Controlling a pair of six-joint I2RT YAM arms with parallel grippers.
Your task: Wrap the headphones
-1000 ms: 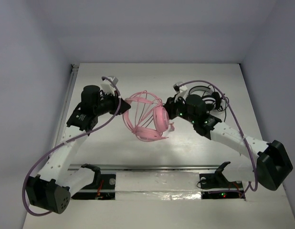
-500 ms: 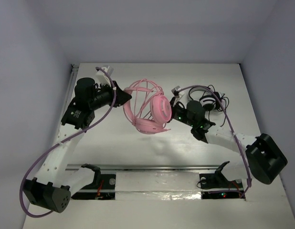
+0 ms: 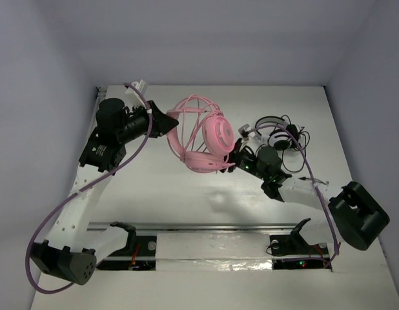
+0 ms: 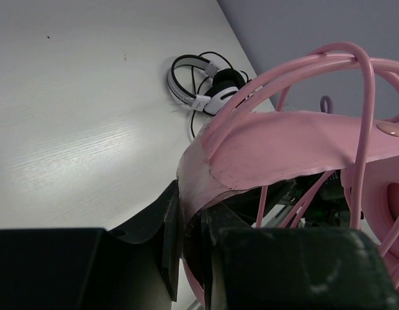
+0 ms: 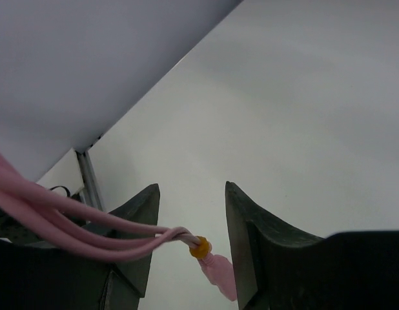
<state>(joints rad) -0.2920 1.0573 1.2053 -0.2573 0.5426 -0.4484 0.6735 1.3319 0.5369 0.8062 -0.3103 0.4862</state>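
The pink headphones hang above the middle of the table, their thin cable looped several times round the headband and ear cups. My left gripper is shut on the pink headband; in the left wrist view that gripper pinches the band's edge between its jaws. My right gripper sits just right of and below the ear cup. In its wrist view the right gripper stands open, and the cable's end with an orange ring and pink plug hangs loose between the fingers.
Black-and-white headphones with a tangled black cable lie at the back right, also in the left wrist view. A metal rail runs along the near edge. Grey walls close in the table at the back and sides.
The left arm has carried the headphones up and toward the back. The right gripper's jaws have widened off the cable, and it has stayed almost in place.
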